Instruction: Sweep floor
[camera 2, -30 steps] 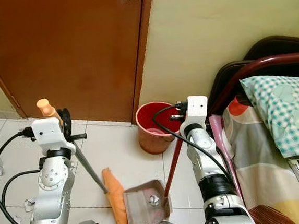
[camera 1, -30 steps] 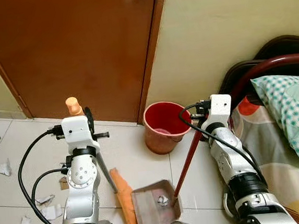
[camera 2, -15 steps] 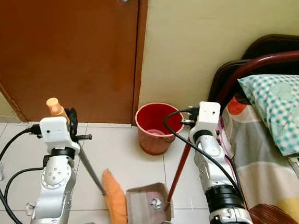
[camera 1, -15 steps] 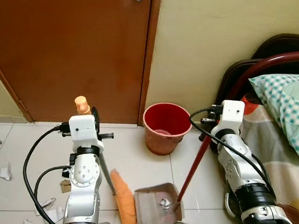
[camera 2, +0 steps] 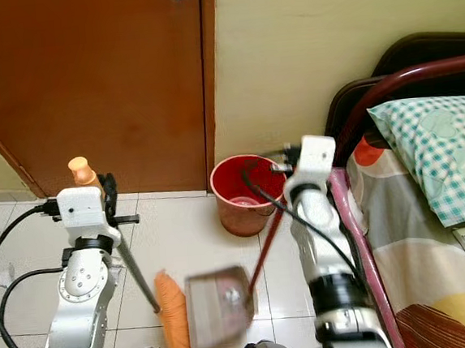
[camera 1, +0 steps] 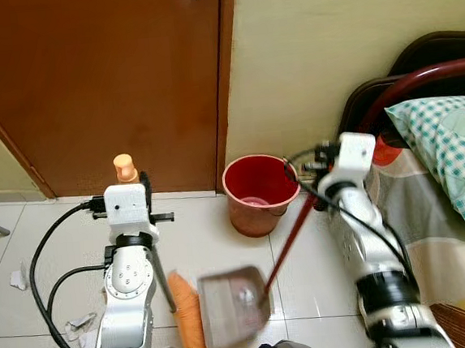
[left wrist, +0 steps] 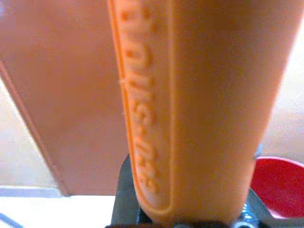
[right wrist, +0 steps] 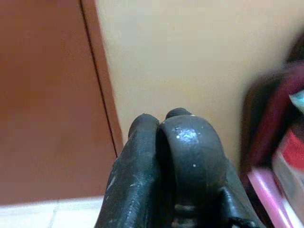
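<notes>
One broom (camera 1: 187, 324), one dustpan (camera 1: 232, 306), one bucket (camera 1: 255, 195)

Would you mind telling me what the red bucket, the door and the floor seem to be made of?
The red bucket looks like moulded plastic: one even colour, thin rolled rim, dull sheen. The door appears to be wood or wood veneer with a smooth brown finish, though no grain shows clearly. The floor is pale glazed tile, probably ceramic, judging by the straight grout lines and soft reflections.
</notes>
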You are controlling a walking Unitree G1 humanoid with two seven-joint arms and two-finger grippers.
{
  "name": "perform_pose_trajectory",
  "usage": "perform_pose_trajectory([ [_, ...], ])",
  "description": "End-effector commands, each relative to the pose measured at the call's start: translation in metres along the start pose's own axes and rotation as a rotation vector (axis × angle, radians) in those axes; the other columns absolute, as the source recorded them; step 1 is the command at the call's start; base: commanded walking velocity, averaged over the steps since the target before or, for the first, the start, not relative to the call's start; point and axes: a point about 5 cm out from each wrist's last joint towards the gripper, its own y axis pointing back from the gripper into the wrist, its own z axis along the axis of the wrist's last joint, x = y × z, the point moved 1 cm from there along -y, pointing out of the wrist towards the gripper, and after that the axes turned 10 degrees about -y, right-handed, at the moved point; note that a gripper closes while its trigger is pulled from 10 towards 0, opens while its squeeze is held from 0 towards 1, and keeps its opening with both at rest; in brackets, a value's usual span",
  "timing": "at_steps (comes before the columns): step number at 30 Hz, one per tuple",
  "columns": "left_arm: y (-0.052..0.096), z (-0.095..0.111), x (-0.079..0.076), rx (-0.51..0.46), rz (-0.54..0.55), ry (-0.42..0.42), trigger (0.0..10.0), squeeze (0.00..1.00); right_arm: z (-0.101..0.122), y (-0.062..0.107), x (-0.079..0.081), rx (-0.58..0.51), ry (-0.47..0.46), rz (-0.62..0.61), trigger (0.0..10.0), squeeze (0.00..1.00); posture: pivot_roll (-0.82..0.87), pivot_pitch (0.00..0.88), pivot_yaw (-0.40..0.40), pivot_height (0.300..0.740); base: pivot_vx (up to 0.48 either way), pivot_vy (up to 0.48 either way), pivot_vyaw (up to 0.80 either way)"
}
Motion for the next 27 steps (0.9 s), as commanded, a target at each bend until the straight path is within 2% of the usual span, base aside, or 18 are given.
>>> perform_pose_trajectory([
  [1,-0.001,0.005,0.013,-0.016,0.065,-0.045,10.0,0.0,0.027,-0.012,0.012,-0.08,-0.017,0.054,10.0,0.0,0.05,0.061,-0.056,0.74,0.0,0.0,0.0],
  [5,-0.001,0.001,0.015,0.003,0.075,-0.046,10.0,0.0,0.042,-0.02,0.025,-0.119,-0.039,0.086,10.0,0.0,0.05,0.059,-0.06,0.74,0.0,0.0,0.0],
  [9,0.004,-0.005,0.003,0.028,0.03,-0.014,10.0,0.0,0.063,-0.027,0.045,-0.177,-0.077,0.138,10.0,0.0,0.04,0.064,-0.061,0.74,0.0,0.0,0.0],
  [10,0.004,-0.005,0.003,0.028,0.03,-0.014,10.0,0.0,0.063,-0.027,0.045,-0.177,-0.077,0.138,10.0,0.0,0.04,0.064,-0.061,0.74,0.0,0.0,0.0],
  [11,0.005,-0.004,-0.002,0.026,0.01,-0.007,10.0,0.0,0.073,-0.031,0.053,-0.203,-0.101,0.152,10.0,0.0,0.04,0.064,-0.061,0.74,0.0,0.0,0.0],
  [14,0.006,-0.004,-0.007,0.027,-0.001,0.0,10.0,0.0,0.085,-0.036,0.06,-0.235,-0.121,0.16,10.0,0.0,0.04,0.067,-0.06,0.74,0.0,0.0,0.0],
  [17,0.005,-0.002,-0.012,0.028,-0.012,0.008,10.0,0.0,0.12,-0.045,0.069,-0.342,-0.125,0.169,10.0,0.0,0.04,0.069,-0.06,0.74,0.0,0.0,0.0],
  [18,0.005,-0.002,-0.013,0.027,-0.015,0.01,10.0,0.0,0.137,-0.047,0.07,-0.391,-0.124,0.167,10.0,0.0,0.04,0.071,-0.063,0.74,0.0,0.0,0.0],
  [22,0.004,-0.002,-0.013,0.03,-0.022,0.013,10.0,0.0,0.17,-0.047,0.068,-0.489,-0.094,0.168,10.0,0.0,0.04,0.073,-0.069,0.74,0.0,0.0,0.0],
  [23,0.004,-0.002,-0.013,0.03,-0.022,0.013,10.0,0.0,0.17,-0.047,0.068,-0.489,-0.094,0.168,10.0,0.0,0.04,0.073,-0.069,0.74,0.0,0.0,0.0],
  [24,0.004,-0.003,-0.011,0.034,-0.022,0.015,10.0,0.0,0.185,-0.046,0.064,-0.537,-0.07,0.17,10.0,0.0,0.04,0.077,-0.07,0.74,0.0,0.0,0.0],
  [27,0.004,-0.004,-0.011,0.037,-0.021,0.019,10.0,0.0,0.196,-0.045,0.061,-0.582,-0.033,0.17,10.0,0.0,0.03,0.081,-0.068,0.74,0.0,0.0,0.0],
])
